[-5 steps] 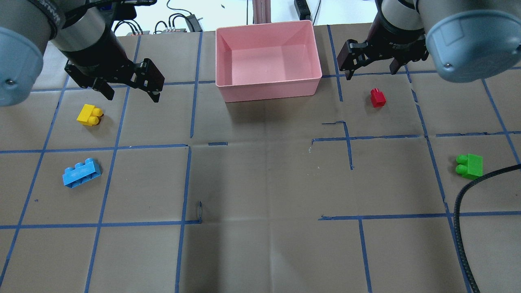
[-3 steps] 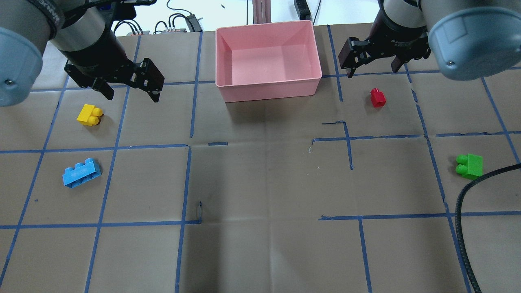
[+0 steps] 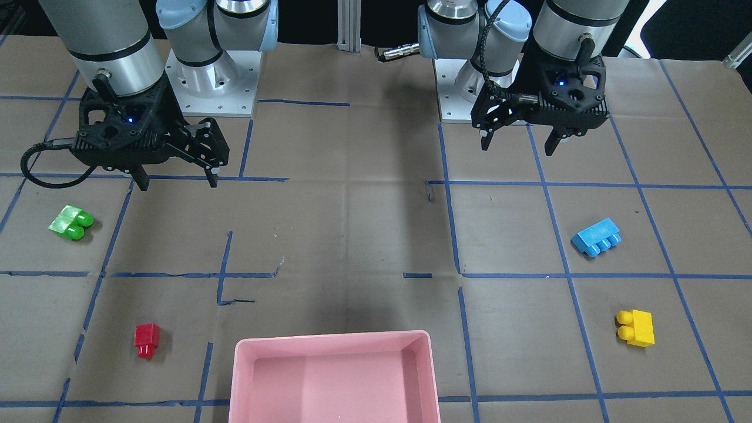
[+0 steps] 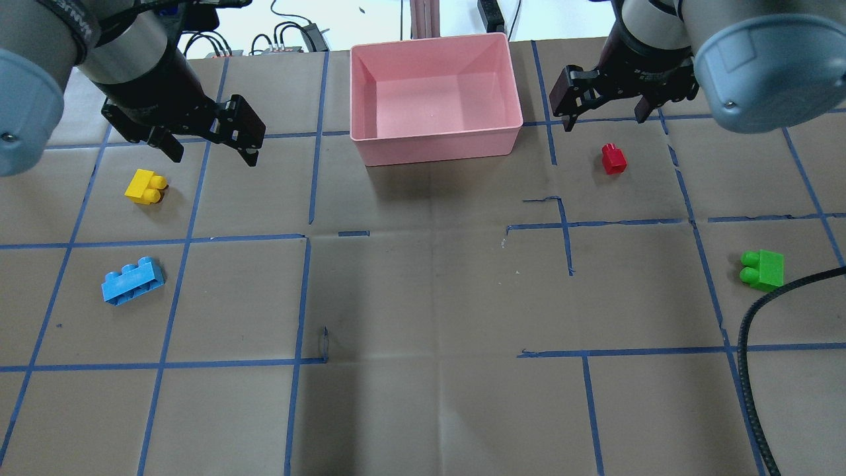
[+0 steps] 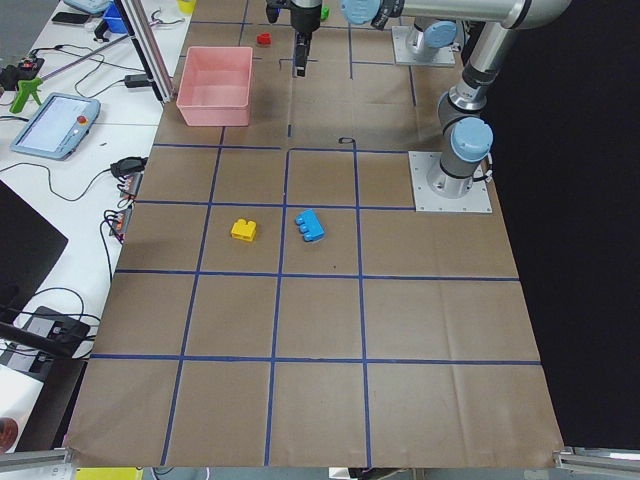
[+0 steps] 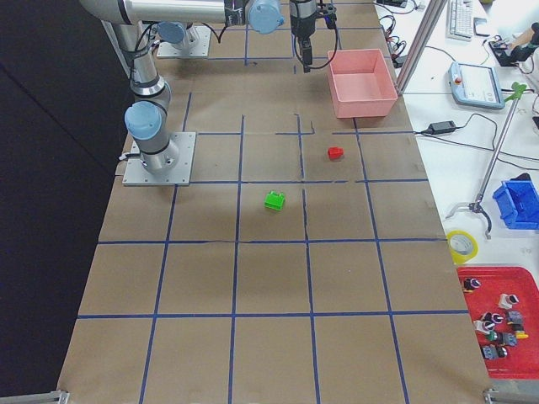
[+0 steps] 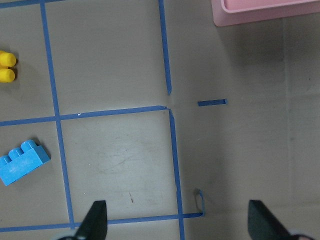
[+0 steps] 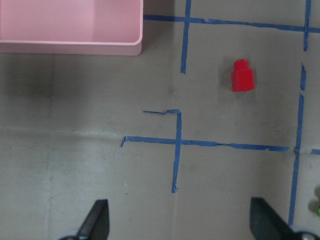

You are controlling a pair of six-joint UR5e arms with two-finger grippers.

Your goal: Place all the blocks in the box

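The pink box [image 4: 436,142] stands empty at the table's far middle. The yellow block [image 4: 144,187] and the blue block [image 4: 132,281] lie on the left. The red block [image 4: 613,158] and the green block [image 4: 763,269] lie on the right. My left gripper [image 4: 213,155] hangs open and empty above the table, short of the yellow block. My right gripper [image 4: 605,121] hangs open and empty short of the red block. The left wrist view shows the blue block [image 7: 22,162], the yellow block [image 7: 6,67] and a box corner [image 7: 265,12]. The right wrist view shows the red block [image 8: 242,76] and the box [image 8: 70,47].
A black cable [image 4: 747,344] curves over the table's front right, close to the green block. Blue tape lines grid the brown paper cover. Cables and devices lie past the far edge. The two arm bases [image 3: 211,82] stand at the robot's side.
Both arms have hardly moved. Both grippers stay open. No block has moved.
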